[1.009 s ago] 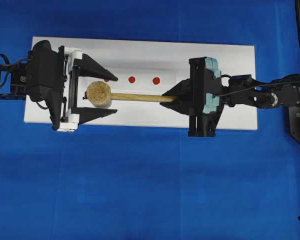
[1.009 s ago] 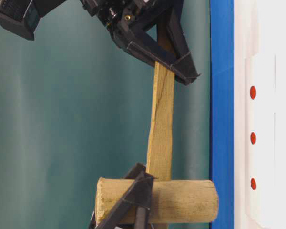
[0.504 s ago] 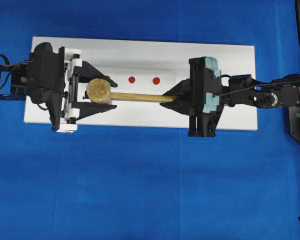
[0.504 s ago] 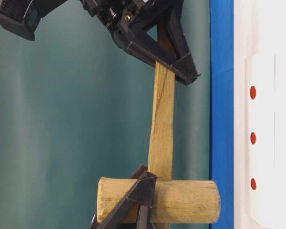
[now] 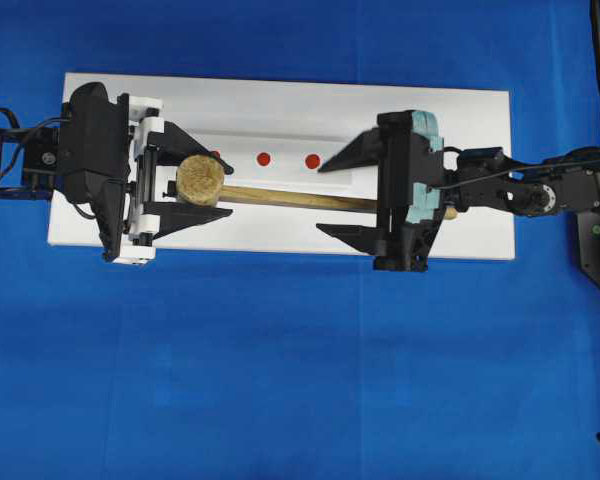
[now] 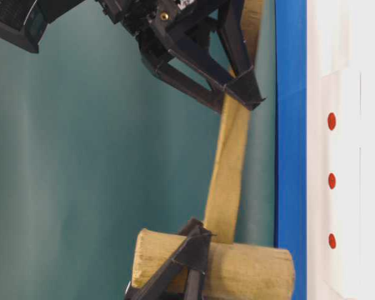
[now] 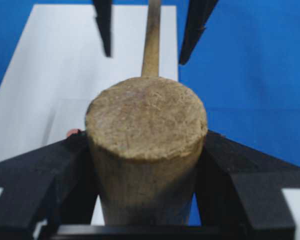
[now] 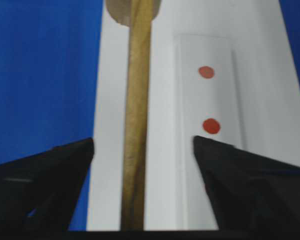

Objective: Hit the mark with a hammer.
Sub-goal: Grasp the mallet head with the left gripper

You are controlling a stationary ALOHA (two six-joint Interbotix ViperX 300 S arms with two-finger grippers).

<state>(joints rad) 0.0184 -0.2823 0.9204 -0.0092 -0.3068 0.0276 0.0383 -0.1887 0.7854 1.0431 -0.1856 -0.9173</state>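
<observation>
Clamping hammer (image 5: 200,181) head, left gripper (image 5: 185,182)

I count one hammer (image 5: 202,181), made of light wood, with one round head and one long handle. There is one white board (image 5: 280,100) on one blue surface (image 5: 280,380). On the board I see red dots (image 5: 264,159): two are plain from above, and one more shows only partly beside the hammer head, so three in all; the side view shows three as well. There are two robot arms, each with one hand: the left hand (image 5: 185,182) and the right hand (image 5: 342,196). Each hand has two black fingers.
</observation>
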